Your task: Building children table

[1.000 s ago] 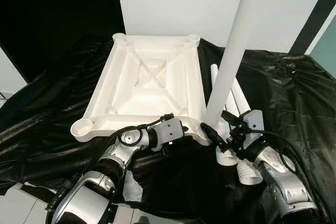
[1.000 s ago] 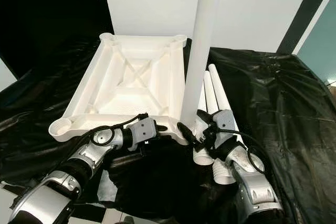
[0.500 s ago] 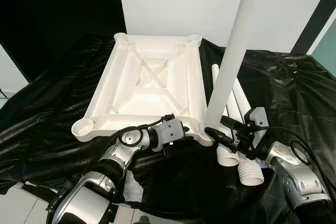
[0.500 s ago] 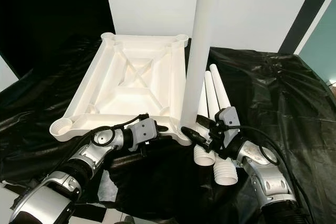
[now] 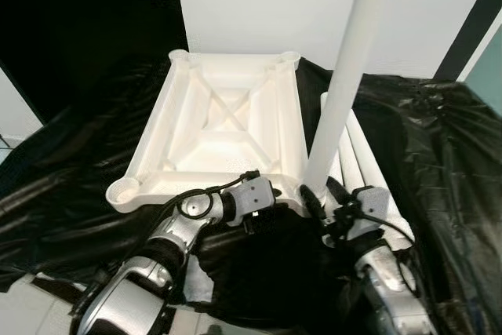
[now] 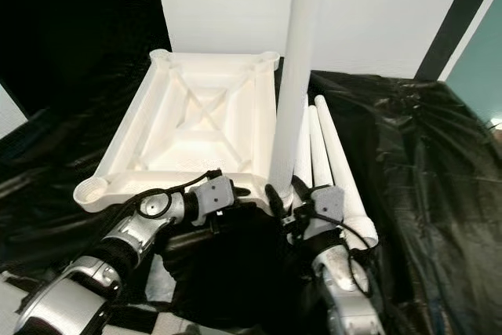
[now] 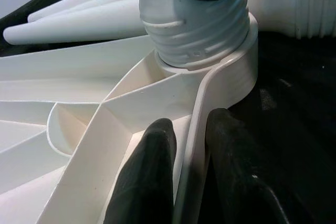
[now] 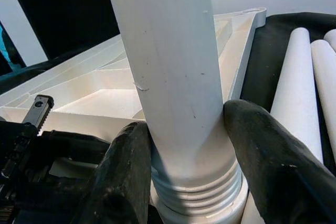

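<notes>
I see the big white plastic tabletop (image 5: 227, 135) lying upside down on the black crinkly sheet (image 5: 439, 139). A tall white round table leg (image 5: 345, 92) stands up in its near right corner socket (image 7: 210, 72). My right gripper (image 8: 189, 182) squeezes the leg low down, just above its screw ridges — one black finger on each side. My left gripper (image 7: 181, 182) pinches the thin near rim of the tabletop, right beside that socket. Three more white loose legs (image 6: 329, 154) lie together just right of the tabletop.
</notes>
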### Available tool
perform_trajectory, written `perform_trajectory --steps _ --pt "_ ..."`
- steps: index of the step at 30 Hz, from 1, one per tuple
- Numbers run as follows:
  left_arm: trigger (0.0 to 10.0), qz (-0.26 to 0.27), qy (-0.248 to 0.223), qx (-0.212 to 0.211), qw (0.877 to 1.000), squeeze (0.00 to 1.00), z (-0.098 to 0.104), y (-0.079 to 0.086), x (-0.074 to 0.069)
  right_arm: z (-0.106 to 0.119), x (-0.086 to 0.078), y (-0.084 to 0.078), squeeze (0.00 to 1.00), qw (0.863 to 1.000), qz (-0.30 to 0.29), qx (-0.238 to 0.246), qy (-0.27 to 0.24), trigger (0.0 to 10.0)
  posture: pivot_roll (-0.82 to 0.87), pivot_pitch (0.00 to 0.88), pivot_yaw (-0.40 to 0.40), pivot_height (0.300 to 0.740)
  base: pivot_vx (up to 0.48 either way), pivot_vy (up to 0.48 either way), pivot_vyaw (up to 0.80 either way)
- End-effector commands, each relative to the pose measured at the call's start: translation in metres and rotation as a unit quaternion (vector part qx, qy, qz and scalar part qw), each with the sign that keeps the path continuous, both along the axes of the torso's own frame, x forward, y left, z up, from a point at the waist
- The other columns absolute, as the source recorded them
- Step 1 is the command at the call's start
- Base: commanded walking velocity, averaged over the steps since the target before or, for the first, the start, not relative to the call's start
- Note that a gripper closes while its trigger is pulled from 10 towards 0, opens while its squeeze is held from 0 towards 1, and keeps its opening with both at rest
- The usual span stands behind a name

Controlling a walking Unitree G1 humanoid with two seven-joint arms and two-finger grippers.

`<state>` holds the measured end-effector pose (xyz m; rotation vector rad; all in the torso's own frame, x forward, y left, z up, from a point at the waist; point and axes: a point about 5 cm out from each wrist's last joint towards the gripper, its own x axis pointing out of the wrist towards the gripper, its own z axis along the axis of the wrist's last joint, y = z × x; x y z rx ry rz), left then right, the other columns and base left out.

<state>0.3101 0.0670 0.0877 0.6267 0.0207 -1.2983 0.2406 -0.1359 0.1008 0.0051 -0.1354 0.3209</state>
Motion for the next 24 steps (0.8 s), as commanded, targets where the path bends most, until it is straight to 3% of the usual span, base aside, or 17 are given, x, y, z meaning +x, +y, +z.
perform_trajectory --steps 1,2,3,4,5,6,9,10,15,16,21,22,24 --pt "10.0 -0.014 0.047 0.049 0.998 0.00 -0.025 0.015 -0.014 -0.012 0.001 -0.035 0.00 0.994 -0.105 -0.012 0.035 0.0 0.22 0.000 -0.026 0.740 0.000 0.000 0.00" --pt "10.0 -0.014 0.048 0.050 0.997 0.00 -0.026 0.015 -0.014 -0.013 0.001 -0.034 0.00 0.994 -0.096 -0.014 0.040 1.4 0.22 0.000 -0.023 0.740 0.000 0.000 0.00" --pt "10.0 -0.014 0.048 0.051 0.997 0.00 -0.026 0.016 -0.014 -0.015 0.001 -0.033 0.00 0.995 -0.088 -0.016 0.047 9.2 0.22 0.000 -0.022 0.740 0.000 0.000 0.00" --pt "10.0 -0.014 0.049 0.051 0.997 0.00 -0.026 0.016 -0.015 -0.016 0.001 -0.032 0.00 0.996 -0.069 -0.018 0.052 10.0 0.21 0.000 -0.019 0.740 0.000 0.000 0.00" --pt "10.0 -0.014 0.049 0.051 0.997 0.00 -0.026 0.016 -0.015 -0.016 0.001 -0.032 0.00 0.996 -0.069 -0.018 0.052 10.0 0.21 0.000 -0.019 0.740 0.000 0.000 0.00" --pt "10.0 -0.014 0.049 0.052 0.997 0.00 -0.027 0.016 -0.015 -0.017 0.002 -0.031 1.00 0.997 -0.056 -0.018 0.054 10.0 0.21 0.000 -0.019 0.740 0.000 0.000 0.00" --pt "10.0 -0.015 0.049 0.053 0.997 0.00 -0.027 0.016 -0.015 -0.015 0.005 -0.033 1.00 0.998 -0.028 -0.022 0.054 10.0 0.21 0.000 -0.019 0.740 0.000 0.000 0.00" --pt "10.0 -0.015 0.049 0.053 0.997 0.00 -0.027 0.015 -0.015 -0.012 0.008 -0.035 0.00 0.998 -0.005 -0.028 0.051 10.0 0.20 0.000 -0.019 0.740 0.000 0.000 0.00" --pt "10.0 -0.016 0.049 0.052 0.997 0.00 -0.027 0.012 -0.014 0.002 0.018 -0.045 0.00 0.996 0.055 -0.062 0.027 10.0 0.19 0.000 -0.021 0.740 0.000 0.000 0.00" --pt "10.0 -0.018 0.048 0.050 0.997 0.00 -0.027 0.008 -0.015 0.011 0.022 -0.049 0.00 0.991 0.104 -0.081 0.021 10.0 0.19 0.000 -0.019 0.740 0.000 0.000 0.00" --pt "10.0 -0.026 0.047 0.047 0.997 0.00 -0.025 0.004 -0.015 0.012 0.020 -0.049 0.00 0.977 0.185 -0.098 0.049 10.0 0.18 0.000 -0.013 0.740 0.000 0.000 0.00" --pt "10.0 -0.028 0.046 0.049 0.997 0.00 -0.024 0.004 -0.015 0.009 0.017 -0.049 0.00 0.971 0.208 -0.101 0.065 0.0 0.18 0.000 -0.011 0.740 0.000 0.000 0.00" --pt "10.0 -0.030 0.044 0.054 0.997 0.00 -0.025 0.006 -0.014 0.005 0.014 -0.051 0.00 0.965 0.226 -0.105 0.080 0.0 0.18 0.000 -0.010 0.740 0.000 0.000 0.00"
